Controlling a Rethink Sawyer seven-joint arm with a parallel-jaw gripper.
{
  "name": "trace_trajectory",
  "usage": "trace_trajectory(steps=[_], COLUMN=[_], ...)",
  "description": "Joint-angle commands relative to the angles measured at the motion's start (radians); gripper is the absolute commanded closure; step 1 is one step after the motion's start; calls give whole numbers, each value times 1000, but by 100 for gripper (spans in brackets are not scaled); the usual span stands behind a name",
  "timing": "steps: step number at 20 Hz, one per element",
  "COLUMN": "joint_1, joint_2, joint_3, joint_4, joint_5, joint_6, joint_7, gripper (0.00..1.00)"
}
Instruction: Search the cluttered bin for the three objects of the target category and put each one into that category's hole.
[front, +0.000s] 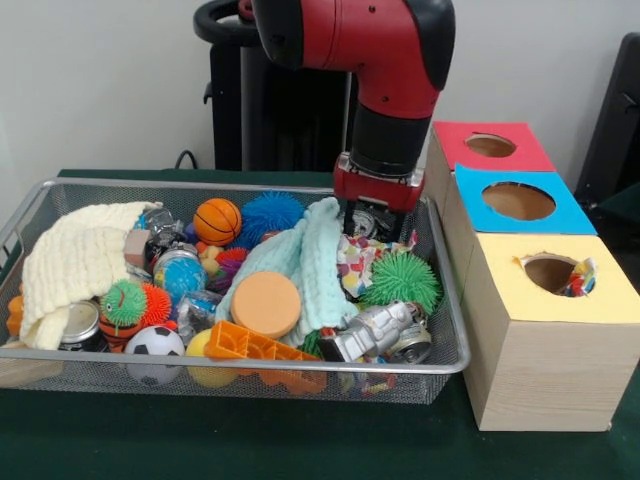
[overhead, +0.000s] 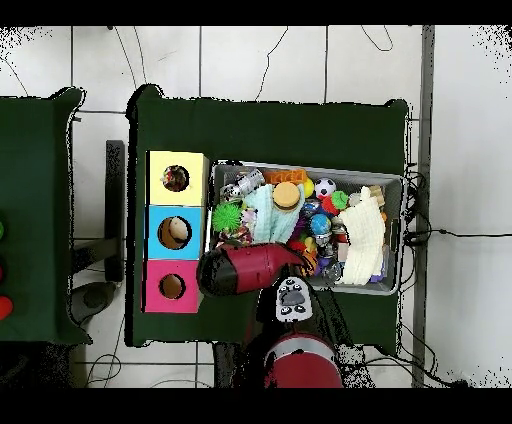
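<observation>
Over the bin's far right corner: arm down, pincer state unclear

Down at the wire mesh bin (front: 40, 190), far right end, the red arm (front: 385, 60) hangs with its pincer (front: 375, 222) low against a patterned cloth (front: 365, 262); cannot tell if it's spread or closed, the tips are buried behind clutter.

Counts: one bin. Three holes in the wooden box (front: 545, 365) just right of it: red-topped (front: 490, 146) farthest, blue (front: 518, 201) in the middle, yellow (front: 550, 272) nearest, with something colourful poking out of the yellow one.

Inside the bin: one mini basketball (front: 217, 220), one soccer ball (front: 155, 343), one blue spiky ball (front: 270, 212), two green spiky balls (front: 402, 280) (front: 124, 300), one orange disc (front: 265, 304), one orange plastic grid (front: 250, 345), one cream blanket (front: 75, 265), one pale teal towel (front: 310, 260), one silver toy (front: 375, 332), one tin can (front: 78, 325). Smaller bits underneath, too tangled to count.

Dark green tabletop (front: 300, 440). Plain pale wall behind, white tiled floor (overhead: 460, 150) with cables in the overhead view. Second green table (overhead: 35, 200) off to one side.

Towel and blanket cover much of the pile.
</observation>
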Motion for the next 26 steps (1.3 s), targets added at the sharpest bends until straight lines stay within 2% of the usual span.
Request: trace_trajectory(steps=[1,5,9,15,18,23,26], joint_1=[-51,-68,-65,-92,-101,-89,-82], joint_2=[-109,-149,-96,-23,7,58,60], joint_3=[148,175,164,150,147,93,86], joint_4=[19,33,-8,-74,-89,-114,-103], joint_5=[81,108,94,45,31,-1,-7], joint_6=[106,129,47,-21,-44,-59,-63], joint_7=[46,49,66,37,31,27,25], gripper=[0,0,0,0,0,0,0])
